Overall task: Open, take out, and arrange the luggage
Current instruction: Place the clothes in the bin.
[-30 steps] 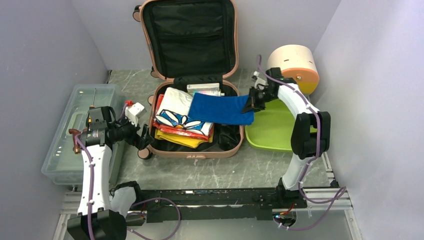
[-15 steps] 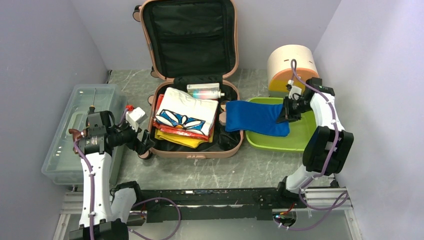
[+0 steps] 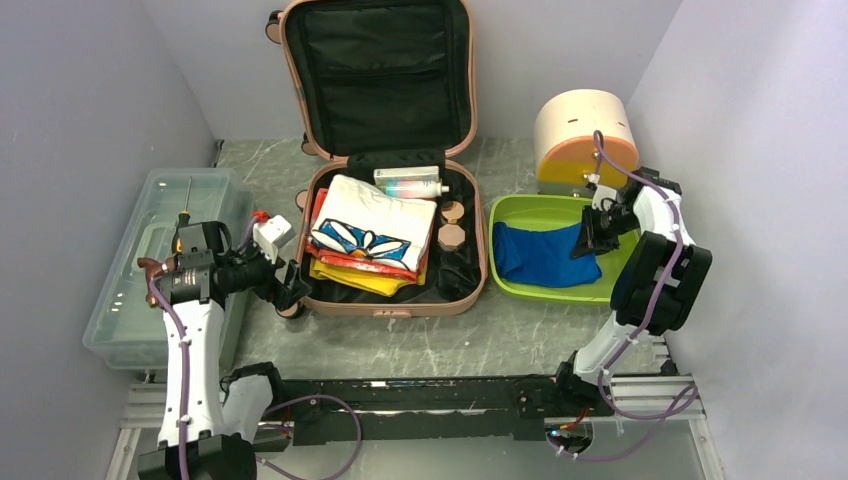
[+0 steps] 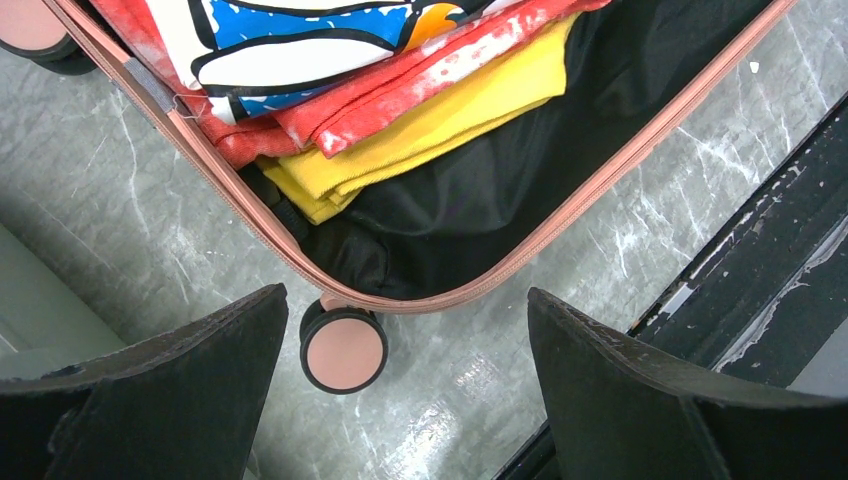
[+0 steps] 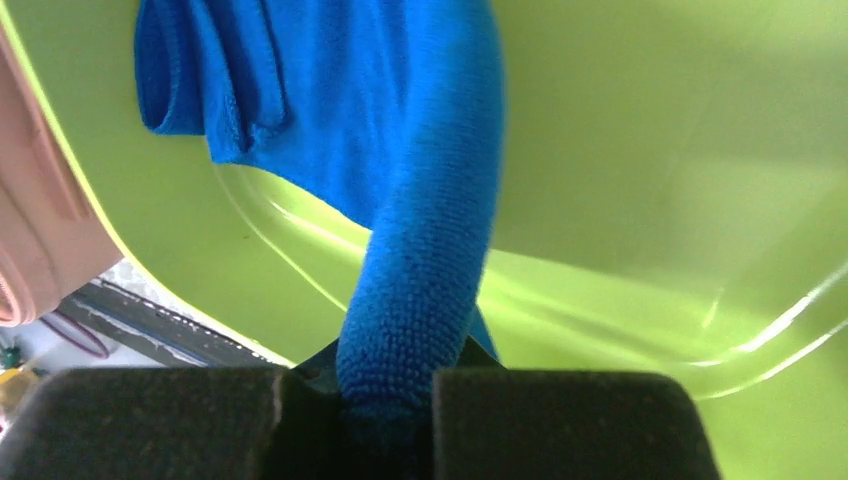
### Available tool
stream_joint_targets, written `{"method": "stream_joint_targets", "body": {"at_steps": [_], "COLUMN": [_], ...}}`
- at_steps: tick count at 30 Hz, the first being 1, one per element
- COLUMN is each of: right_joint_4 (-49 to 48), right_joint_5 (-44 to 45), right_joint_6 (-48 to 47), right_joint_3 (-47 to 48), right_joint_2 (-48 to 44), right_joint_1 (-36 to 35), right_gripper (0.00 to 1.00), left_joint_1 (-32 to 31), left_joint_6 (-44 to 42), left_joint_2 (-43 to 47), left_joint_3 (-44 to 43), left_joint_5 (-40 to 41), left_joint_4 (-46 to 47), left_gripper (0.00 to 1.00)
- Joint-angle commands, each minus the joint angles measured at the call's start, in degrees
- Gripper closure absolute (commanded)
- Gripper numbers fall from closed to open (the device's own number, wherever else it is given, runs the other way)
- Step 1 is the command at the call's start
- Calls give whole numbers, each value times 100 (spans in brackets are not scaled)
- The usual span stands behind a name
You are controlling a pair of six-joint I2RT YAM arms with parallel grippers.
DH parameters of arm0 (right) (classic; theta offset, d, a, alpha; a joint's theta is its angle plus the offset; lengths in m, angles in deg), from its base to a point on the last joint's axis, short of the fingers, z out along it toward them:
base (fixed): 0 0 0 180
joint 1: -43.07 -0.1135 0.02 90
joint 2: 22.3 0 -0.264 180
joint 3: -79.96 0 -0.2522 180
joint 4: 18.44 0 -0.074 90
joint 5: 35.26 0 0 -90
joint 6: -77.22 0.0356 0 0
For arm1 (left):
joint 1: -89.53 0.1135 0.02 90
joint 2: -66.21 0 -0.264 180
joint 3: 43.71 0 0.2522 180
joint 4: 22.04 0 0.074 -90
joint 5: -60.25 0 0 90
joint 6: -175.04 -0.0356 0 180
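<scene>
The luggage [image 3: 400, 303], a salmon-pink suitcase, lies open with its black-lined lid [image 3: 378, 75] upright at the back. Folded clothes [image 3: 370, 235] are stacked in its left half. My left gripper [image 3: 290, 285] hovers open at the suitcase's front left corner. In the left wrist view it [image 4: 405, 300] straddles the pink rim [image 4: 560, 235] and a wheel [image 4: 345, 350]. My right gripper [image 3: 590, 240] is shut on a blue cloth [image 3: 540, 255] that lies in the lime-green tray [image 3: 610, 285]. In the right wrist view the cloth [image 5: 400, 150] runs from the pinch [image 5: 385, 400] down onto the tray [image 5: 650, 150].
A clear plastic bin [image 3: 140, 270] stands left of my left arm. A cream and orange round container [image 3: 585, 130] sits behind the tray. A bottle [image 3: 410, 185] and two wooden discs [image 3: 452, 225] lie in the suitcase. Walls close in on both sides.
My right gripper has carried the blue cloth from over the suitcase rightwards and down into the green tray, uncovering the wooden discs. The left arm has barely moved.
</scene>
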State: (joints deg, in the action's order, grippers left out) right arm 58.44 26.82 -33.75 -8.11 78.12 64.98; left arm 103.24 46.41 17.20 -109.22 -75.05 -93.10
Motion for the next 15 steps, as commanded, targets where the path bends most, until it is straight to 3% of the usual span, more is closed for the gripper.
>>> {"method": "stream_joint_targets", "body": {"at_steps": [1, 15], "right_joint_4": [13, 66], "right_joint_5": [318, 699], "right_joint_6": [-314, -539], "right_joint_3": [345, 635], "right_joint_2": [64, 267], "right_joint_1": [140, 528], "right_gripper": [100, 100], "left_joint_1": [46, 150], "left_joint_6": [-144, -197], "left_joint_2": [-10, -37], "left_joint_3": [52, 43], "left_joint_5": [-266, -357], "left_joint_4": [-12, -70], "left_gripper": [5, 5]}}
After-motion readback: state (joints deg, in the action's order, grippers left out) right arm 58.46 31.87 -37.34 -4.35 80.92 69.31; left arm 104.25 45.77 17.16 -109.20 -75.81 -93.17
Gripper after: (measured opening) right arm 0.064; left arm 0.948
